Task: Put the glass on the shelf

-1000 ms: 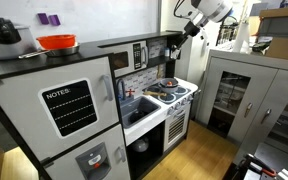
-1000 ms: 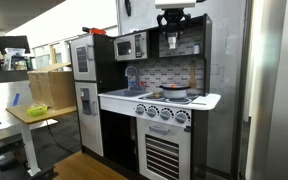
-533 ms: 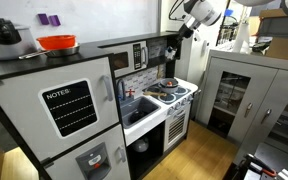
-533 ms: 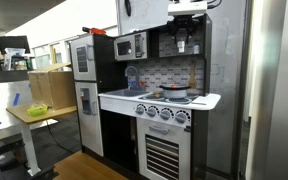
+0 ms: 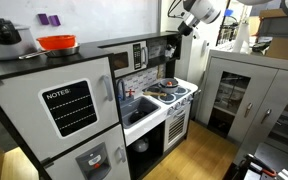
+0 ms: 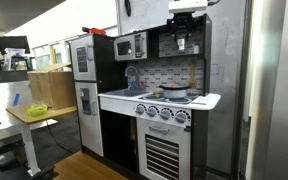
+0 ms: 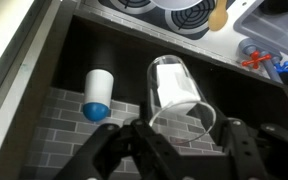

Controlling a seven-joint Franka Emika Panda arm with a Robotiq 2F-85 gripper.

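Note:
My gripper (image 7: 184,130) is shut on the clear glass (image 7: 174,92), which points away from the wrist camera into the dark open niche of the shelf (image 7: 104,45). In both exterior views the gripper (image 5: 180,31) (image 6: 183,40) hangs inside that niche at the end of the toy kitchen's upper shelf (image 6: 156,40), beside the built-in microwave (image 6: 131,45). The glass itself is only a small pale shape in the exterior views.
A white and blue canister (image 7: 97,94) stands in the niche just beside the glass, against the brick-pattern back wall (image 7: 64,125). Below are the stove burners (image 7: 189,18), a pan (image 6: 174,93) and the sink (image 5: 136,106). A grey glass-doored cabinet (image 5: 246,92) stands beside the kitchen.
Over the last second the arm has carried the glass sideways and slightly down into the shelf niche. In the last half second it has hardly moved.

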